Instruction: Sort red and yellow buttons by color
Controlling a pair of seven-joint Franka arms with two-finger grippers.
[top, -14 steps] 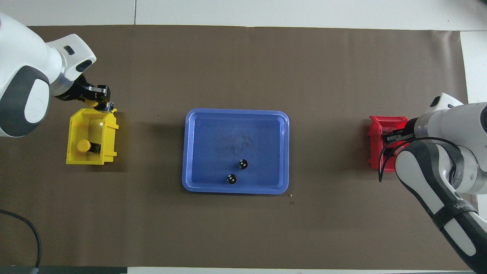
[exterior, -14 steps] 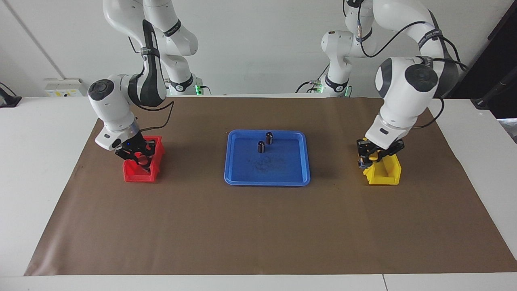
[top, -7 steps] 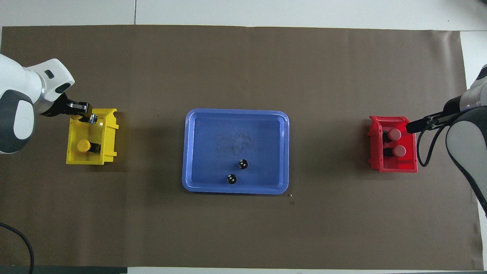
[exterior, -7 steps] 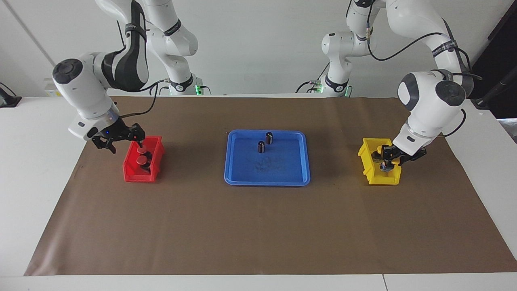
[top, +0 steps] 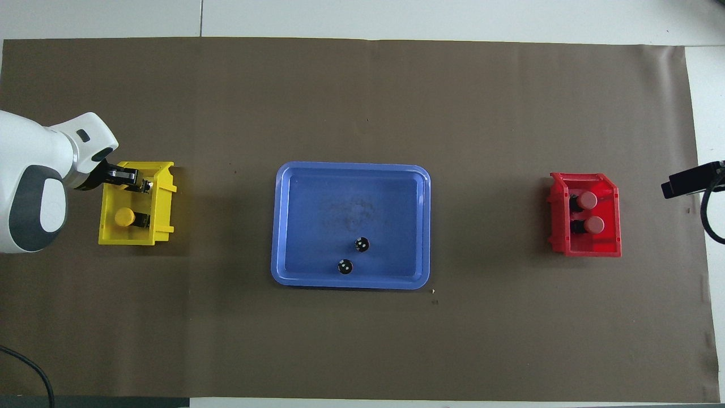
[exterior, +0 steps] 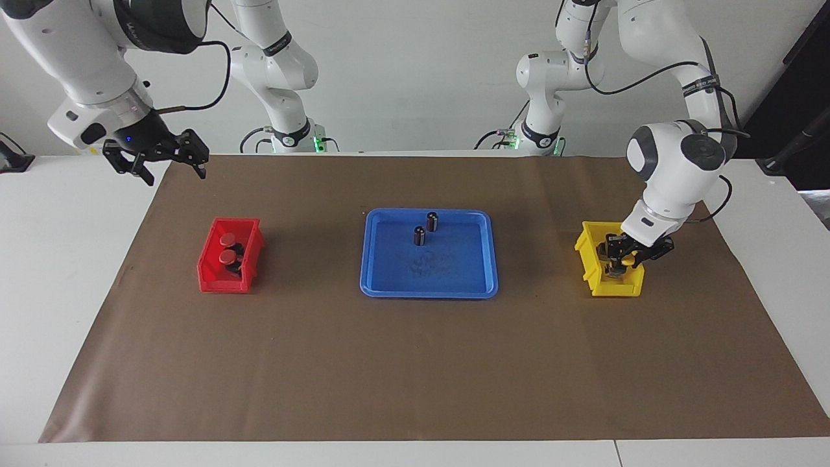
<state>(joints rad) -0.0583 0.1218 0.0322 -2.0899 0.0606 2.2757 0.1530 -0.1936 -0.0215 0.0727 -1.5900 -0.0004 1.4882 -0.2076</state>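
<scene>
Two red buttons (exterior: 227, 248) (top: 589, 212) stand in the red bin (exterior: 224, 285) (top: 589, 252). One yellow button (top: 124, 216) sits in the yellow bin (exterior: 619, 288) (top: 127, 241). My left gripper (exterior: 619, 261) (top: 141, 182) is low inside that bin at its end farther from the robots. It is shut on the second yellow button, which is mostly hidden by the fingers. My right gripper (exterior: 170, 172) is open and empty, raised high above the brown mat's edge at the right arm's end. Only a dark tip of it shows in the overhead view (top: 688, 181).
A blue tray (exterior: 428, 293) (top: 351, 283) lies mid-table between the bins. Two small dark cylinders with silvery tops (exterior: 426, 228) (top: 353, 255) stand in its part nearer the robots. A brown mat (exterior: 415, 370) covers the table.
My right gripper let go of a red button in the red bin, then rose and drew back, open. My left gripper carried the yellow button over the yellow bin and lowered into it.
</scene>
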